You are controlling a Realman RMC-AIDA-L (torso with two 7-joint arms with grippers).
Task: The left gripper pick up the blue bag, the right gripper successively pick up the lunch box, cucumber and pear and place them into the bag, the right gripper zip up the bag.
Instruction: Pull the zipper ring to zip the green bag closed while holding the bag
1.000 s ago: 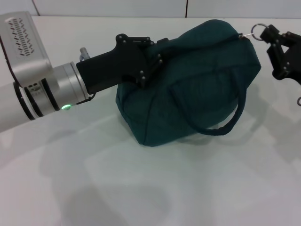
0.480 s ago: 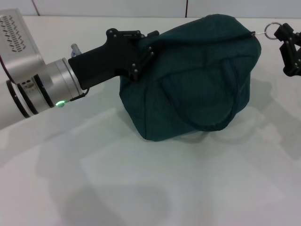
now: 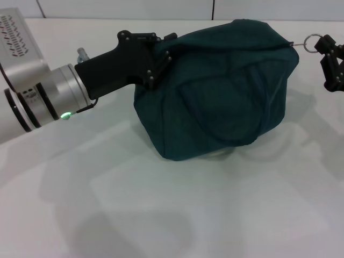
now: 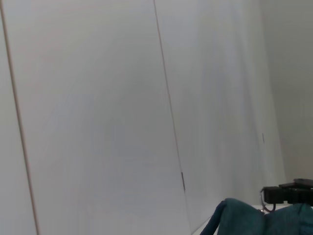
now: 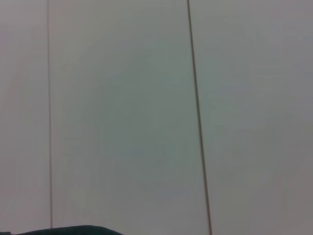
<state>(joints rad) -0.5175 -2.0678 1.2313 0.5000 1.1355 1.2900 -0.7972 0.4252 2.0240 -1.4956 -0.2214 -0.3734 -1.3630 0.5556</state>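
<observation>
The blue bag (image 3: 215, 91) stood on the white desk (image 3: 161, 215), its long axis running left to right across the head view, zipper seam uppermost. Its fabric was soft, matte and dark teal, bulging into a rounded dome with loose folds; one loop handle lay flat against the near side.

The left end effector (image 3: 161, 51), black and angular on a silver cylindrical arm, was clenched on the bag's upper left end.

The right end effector (image 3: 329, 54) stood at the bag's upper right end, touching the silver ring pull (image 3: 310, 42). It appeared to grip the ring, though the contact was too small to confirm.

In the left wrist view, a corner of the bag (image 4: 244, 218) showed before a plain panelled wall (image 4: 98, 98).
</observation>
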